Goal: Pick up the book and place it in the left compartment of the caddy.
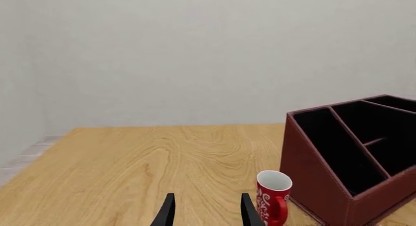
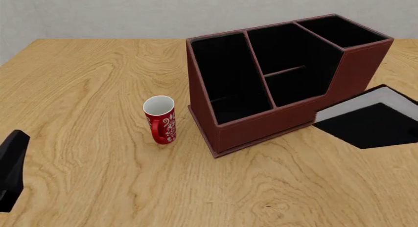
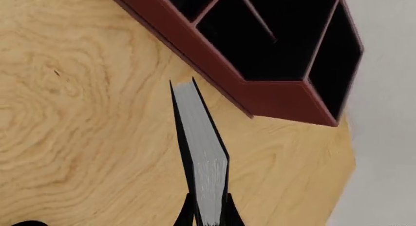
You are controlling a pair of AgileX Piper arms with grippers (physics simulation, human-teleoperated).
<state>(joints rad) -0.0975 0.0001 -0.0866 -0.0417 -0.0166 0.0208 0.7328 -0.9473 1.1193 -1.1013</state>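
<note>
At the bottom of the left wrist view, our left gripper (image 1: 204, 211) hangs with its fingers spread and nothing between them, above bare table (image 1: 130, 162); the mug (image 1: 273, 197) and caddy (image 1: 325, 187) sit at lower right.

In the front view, the book (image 2: 372, 120) shows at the right edge, black cover up with a strip of white pages, just beside the caddy's front corner. The left compartment (image 2: 225, 75) is the long slot nearest the mug. We cannot see the right gripper here.

In the right wrist view, at the bottom centre, the right gripper (image 3: 209, 214) has its fingers narrowed on the book's page edge. We judge the book stiff, fairly heavy and smooth-covered, so a hold across its thickness near the middle should resist slipping or pivoting.
</note>
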